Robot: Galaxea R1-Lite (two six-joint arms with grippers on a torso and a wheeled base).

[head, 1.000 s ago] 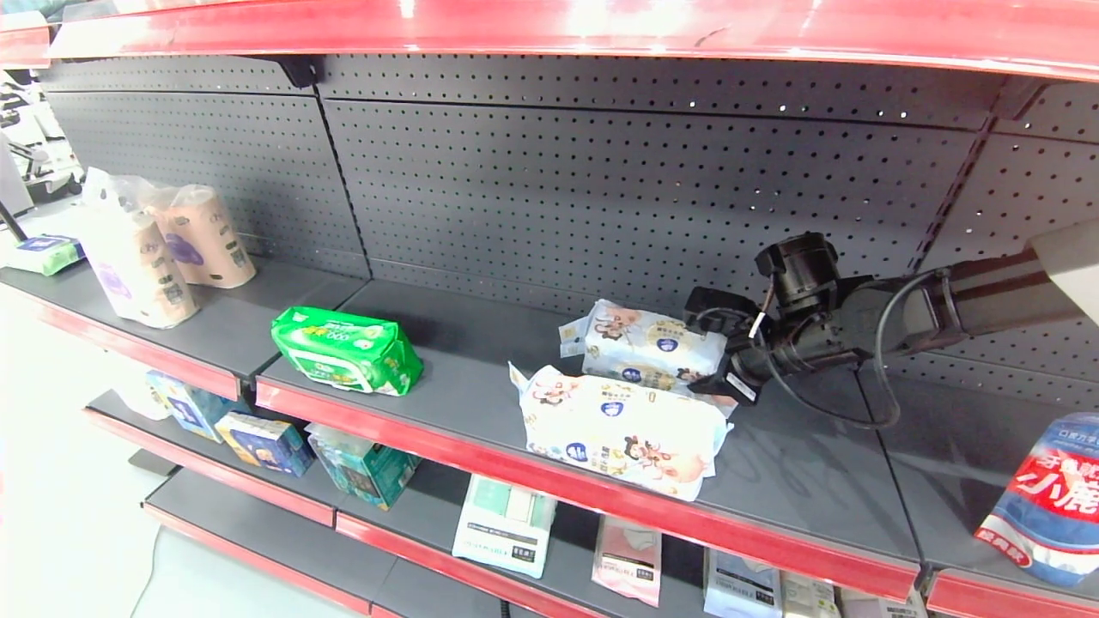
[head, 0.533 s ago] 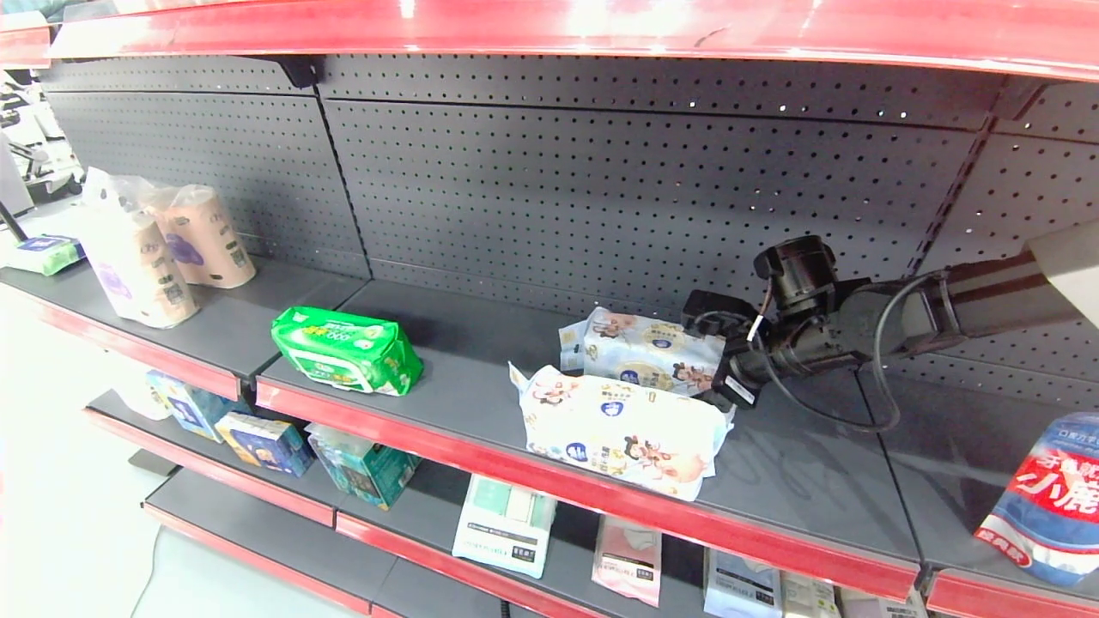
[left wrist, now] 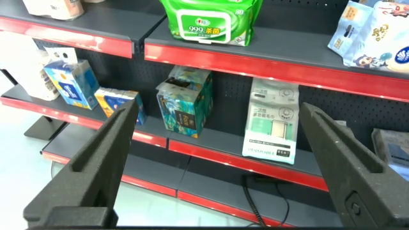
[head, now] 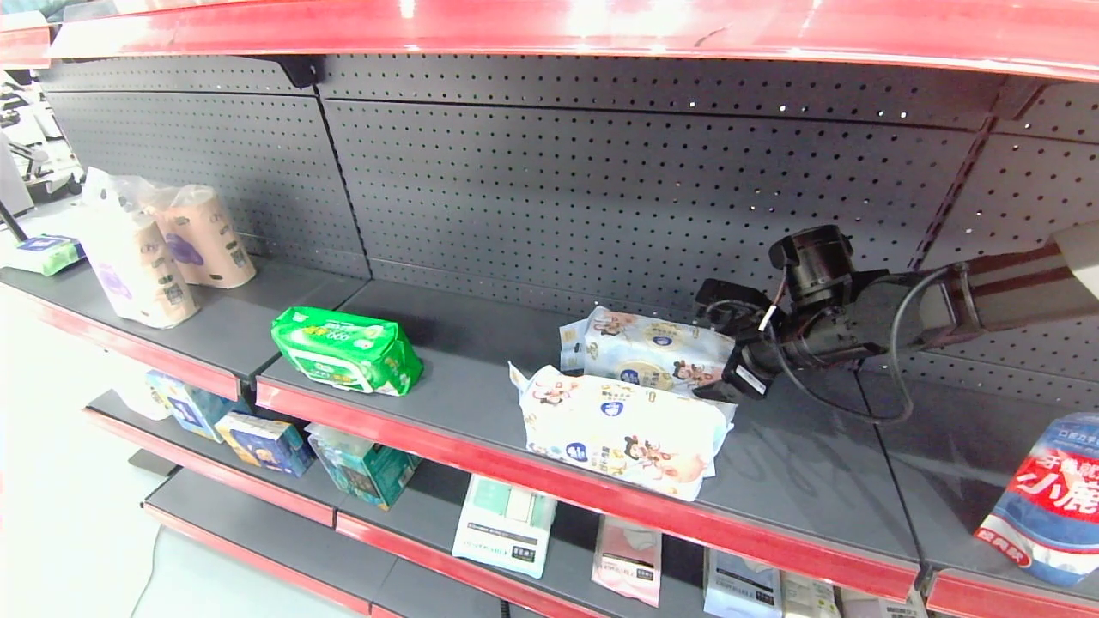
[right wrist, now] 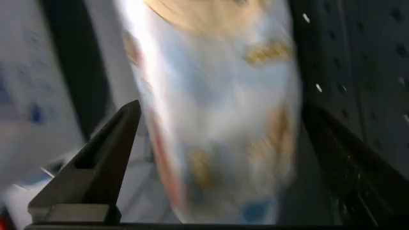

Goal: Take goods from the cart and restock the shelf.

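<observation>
My head camera looks forward and down on the shelf (head: pixel 464 339) from some way off. The left wrist camera sits lower, facing the under-tiers; both catch the green pack (head: pixel 348 350). The right wrist camera sits very close to the rear pack (right wrist: pixel 217 108).

Bkgd: dark grey perforated metal back panel (head: pixel 601 189), spans full width. Above it: glossy red top fascia (head: pixel 549 26) w/ bright light glare. Below panel: dark grey shelf board w/ red front edge (head: pixel 464 378), then lower red-edged boards (head: pixel 258 532). Pale glossy floor (head: pixel 51 515) below-left of panel. Black bracket (head: pixel 300 70) at panel's upper left.
</observation>
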